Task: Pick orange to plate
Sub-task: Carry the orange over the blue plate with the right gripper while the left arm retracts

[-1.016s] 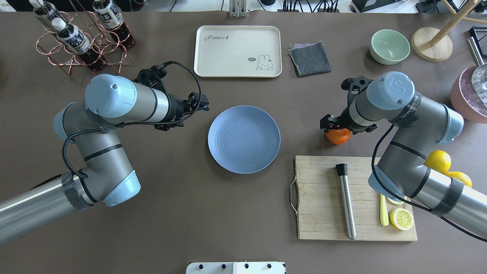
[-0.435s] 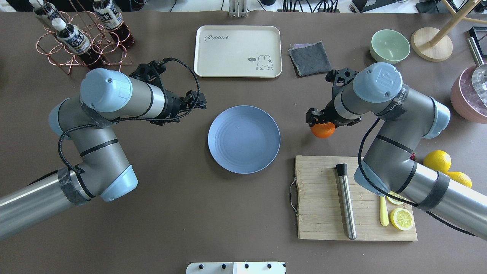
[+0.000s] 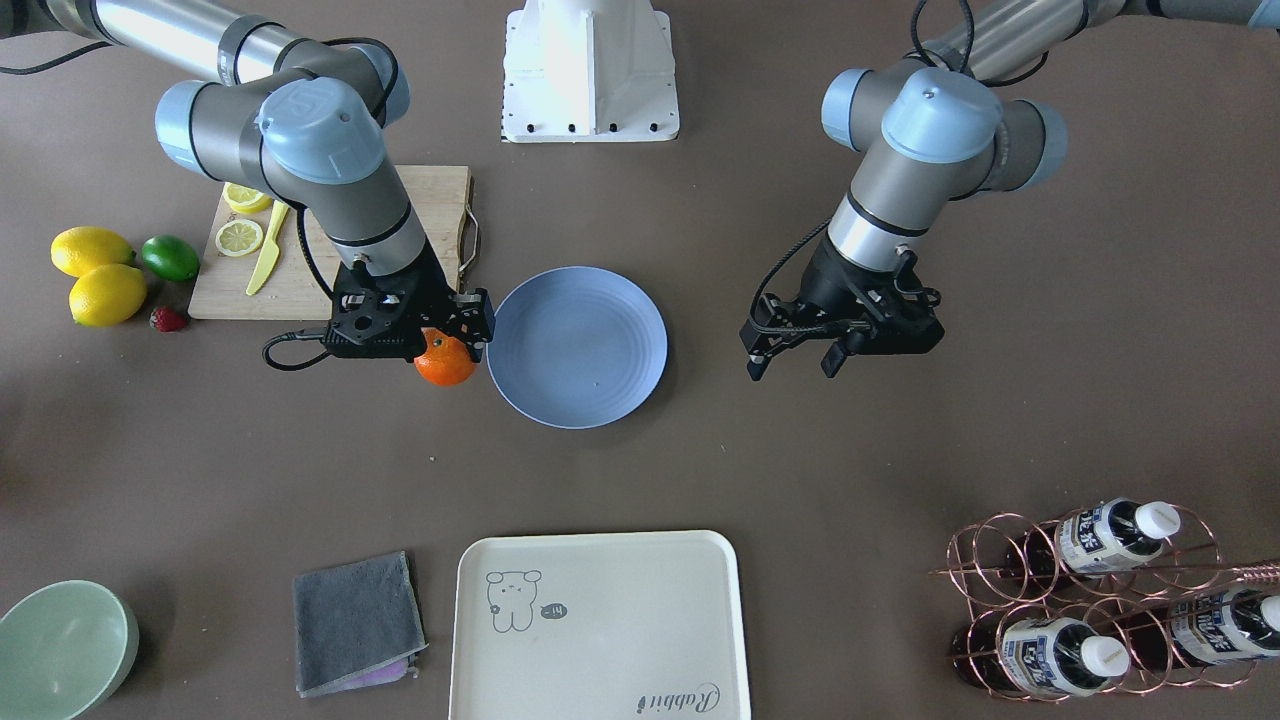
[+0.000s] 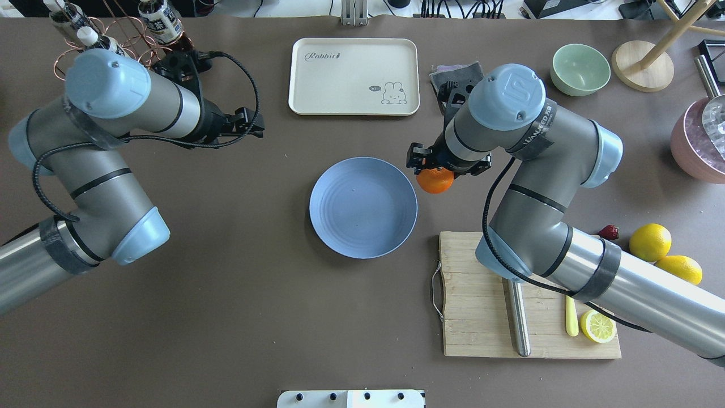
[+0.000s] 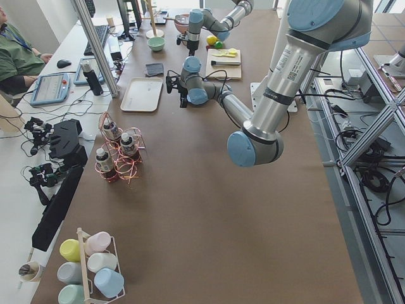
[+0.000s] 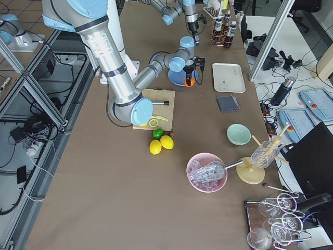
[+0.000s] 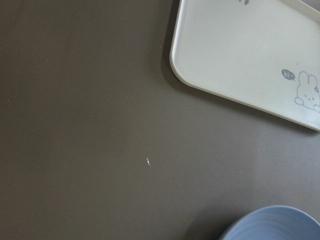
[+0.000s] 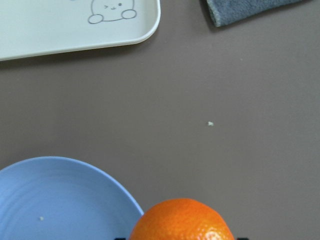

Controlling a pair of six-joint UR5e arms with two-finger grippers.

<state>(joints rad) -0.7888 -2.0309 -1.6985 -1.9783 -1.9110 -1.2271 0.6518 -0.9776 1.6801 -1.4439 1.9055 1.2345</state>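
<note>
right gripper (image 3: 447, 338) clamps small round bright-orange orange (image 4: 435, 181) at rim of round pale-blue plate (image 4: 363, 207)

a wide dark-brown table (image 4: 255, 317) fills the overhead frame. the grey-and-blue right arm (image 4: 532, 215) reaches from the lower right corner toward the centre. the matching left arm (image 4: 96, 187) bends through the upper left. a cream rectangular tray with a rabbit drawing (image 4: 354, 76) lies at top centre. a pale wooden cutting board (image 4: 470, 294) sits at lower right, bearing a steel rod (image 4: 518, 323) and a cut lemon half (image 4: 598, 326). the plate, faintly ringed, rests at the centre of the frame. a mint-green bowl (image 4: 580, 69) stands at upper right, and two whole yellow lemons (image 4: 650, 241) lie at the right edge. the right gripper's fingers are closed on the orange, which sits just right of centre, beside the plate's right rim. in the right wrist view the fruit overlaps that rim at the bottom of the frame. the left gripper (image 3: 792, 360) has its fingers spread and grips nothing, well apart from the plate.
</note>
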